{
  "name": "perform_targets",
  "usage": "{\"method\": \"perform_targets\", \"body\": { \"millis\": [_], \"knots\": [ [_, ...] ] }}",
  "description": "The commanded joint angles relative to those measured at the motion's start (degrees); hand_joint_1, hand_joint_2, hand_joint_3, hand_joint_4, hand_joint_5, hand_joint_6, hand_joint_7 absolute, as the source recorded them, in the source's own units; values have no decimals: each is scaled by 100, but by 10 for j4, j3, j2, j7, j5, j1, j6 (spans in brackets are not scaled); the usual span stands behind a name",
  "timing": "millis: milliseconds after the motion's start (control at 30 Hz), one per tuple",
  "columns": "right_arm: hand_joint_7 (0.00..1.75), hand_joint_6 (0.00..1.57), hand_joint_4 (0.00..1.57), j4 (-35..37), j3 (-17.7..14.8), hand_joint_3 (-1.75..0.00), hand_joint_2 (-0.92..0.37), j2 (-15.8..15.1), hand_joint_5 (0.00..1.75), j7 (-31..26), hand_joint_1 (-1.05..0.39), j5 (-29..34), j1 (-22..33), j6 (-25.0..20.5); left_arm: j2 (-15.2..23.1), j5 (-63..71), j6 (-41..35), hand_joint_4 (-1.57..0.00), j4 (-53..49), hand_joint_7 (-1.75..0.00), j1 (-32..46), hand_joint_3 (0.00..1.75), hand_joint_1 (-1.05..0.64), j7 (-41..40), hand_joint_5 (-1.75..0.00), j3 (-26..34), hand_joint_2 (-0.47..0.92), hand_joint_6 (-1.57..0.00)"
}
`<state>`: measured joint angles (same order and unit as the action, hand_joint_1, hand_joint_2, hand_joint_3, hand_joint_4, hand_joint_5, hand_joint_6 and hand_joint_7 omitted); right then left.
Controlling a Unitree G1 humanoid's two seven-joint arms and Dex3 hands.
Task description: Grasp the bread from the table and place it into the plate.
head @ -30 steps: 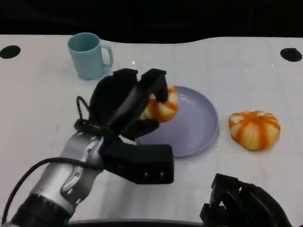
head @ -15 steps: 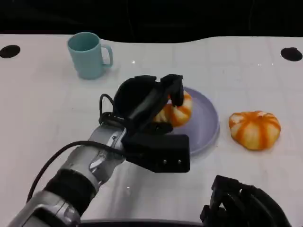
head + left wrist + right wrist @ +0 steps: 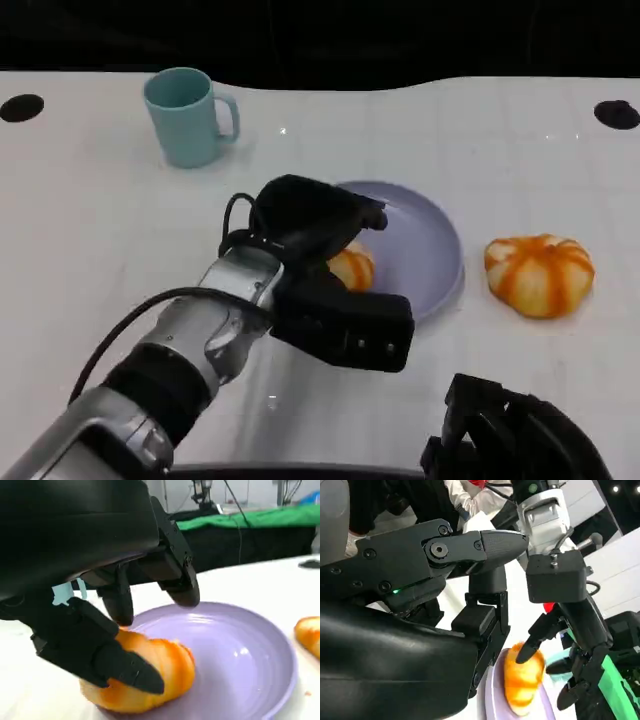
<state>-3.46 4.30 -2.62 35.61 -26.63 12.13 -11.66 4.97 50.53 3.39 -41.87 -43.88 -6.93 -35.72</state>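
The left robot hand (image 3: 315, 222) is letting go of the bread (image 3: 142, 672) beneath its fingers, already resting on the plate (image 3: 425, 250).

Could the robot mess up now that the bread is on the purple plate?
Maybe, in two ways. The bread lies near the rim of the plate, not in the middle, so it could roll off onto the table. The left hand has its fingers touching the bread, so pulling away carelessly could drag it back out.
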Motion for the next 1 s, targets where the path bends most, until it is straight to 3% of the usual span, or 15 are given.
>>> {"method": "perform_targets", "body": {
  "millis": [33,233,533,733,1000],
  "knots": [
    [136,79,86,-6,-2,-24,-92,-4,159,0,-71,-3,4,3,23,2,-21,-44,38,0,-4,15,-71,58,-21,-4,92,-34],
    [136,79,87,-4,-3,-23,-92,-5,159,3,-71,-4,3,4,42,-11,-19,-30,82,0,11,30,-86,88,-9,2,92,-18],
    [136,78,86,-4,-4,-23,-92,-7,159,0,-72,-2,1,2,68,-153,43,-35,163,-2,72,31,-85,142,-11,85,92,-21],
    [136,78,87,-6,-5,-22,-92,-7,159,0,-72,-5,2,-2,83,-228,51,-38,234,-2,131,30,-85,190,-12,128,92,-23],
    [136,77,86,-5,-7,-24,-92,-8,159,6,-71,-6,4,4,75,-422,32,-37,327,-1,249,22,-83,288,-13,207,92,-23]
  ]
}}
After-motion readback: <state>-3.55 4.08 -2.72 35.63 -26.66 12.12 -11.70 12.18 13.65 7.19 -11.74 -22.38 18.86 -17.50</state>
